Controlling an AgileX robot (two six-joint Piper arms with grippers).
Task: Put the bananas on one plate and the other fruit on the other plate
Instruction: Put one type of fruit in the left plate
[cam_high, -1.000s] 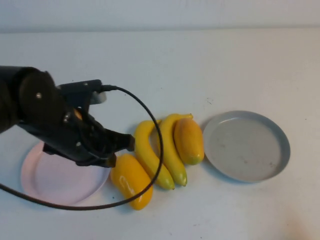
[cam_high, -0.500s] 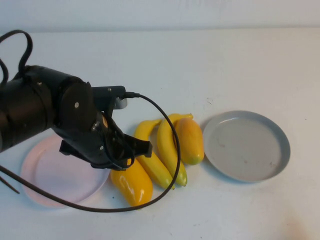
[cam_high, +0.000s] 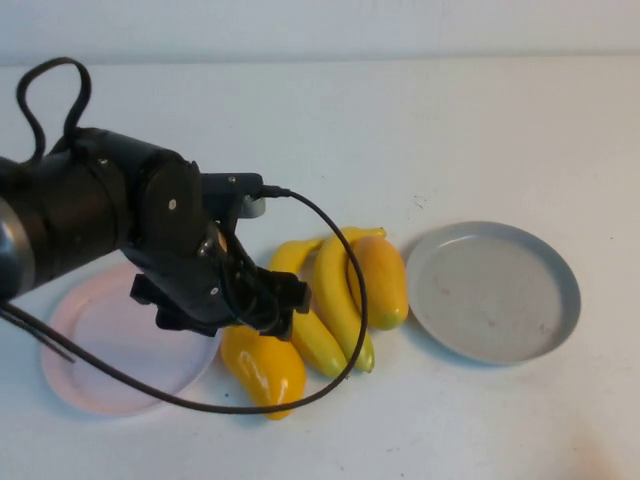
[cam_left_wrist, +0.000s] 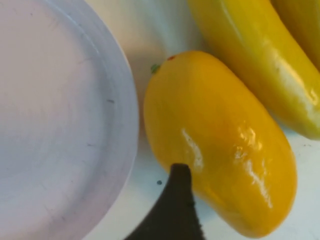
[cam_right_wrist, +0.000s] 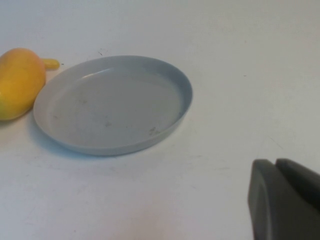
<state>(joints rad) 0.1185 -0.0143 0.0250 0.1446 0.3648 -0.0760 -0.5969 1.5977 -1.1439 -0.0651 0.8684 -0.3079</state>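
Note:
Two bananas (cam_high: 335, 300) lie side by side mid-table. One orange-yellow fruit (cam_high: 378, 280) lies between them and the empty grey plate (cam_high: 494, 290). The other fruit (cam_high: 264, 368) lies beside the pale pink plate (cam_high: 100, 350), which holds nothing. My left gripper (cam_high: 262, 318) hangs just over this fruit, open; in the left wrist view one finger (cam_left_wrist: 177, 200) stands between the fruit (cam_left_wrist: 220, 145) and the pink plate's rim (cam_left_wrist: 127, 115), and the other finger is out of view. My right gripper (cam_right_wrist: 287, 200) is shut and empty, near the grey plate (cam_right_wrist: 112, 102), and does not show in the high view.
The left arm's black cable (cam_high: 340, 340) loops over the bananas and the near fruit. A banana (cam_left_wrist: 250, 60) lies close along the fruit in the left wrist view. The white table (cam_high: 430, 130) stretches bare behind the fruit.
My left arm has swung right and forward from over the pink plate to above the near fruit, covering its upper end. The fruit and plates have not moved.

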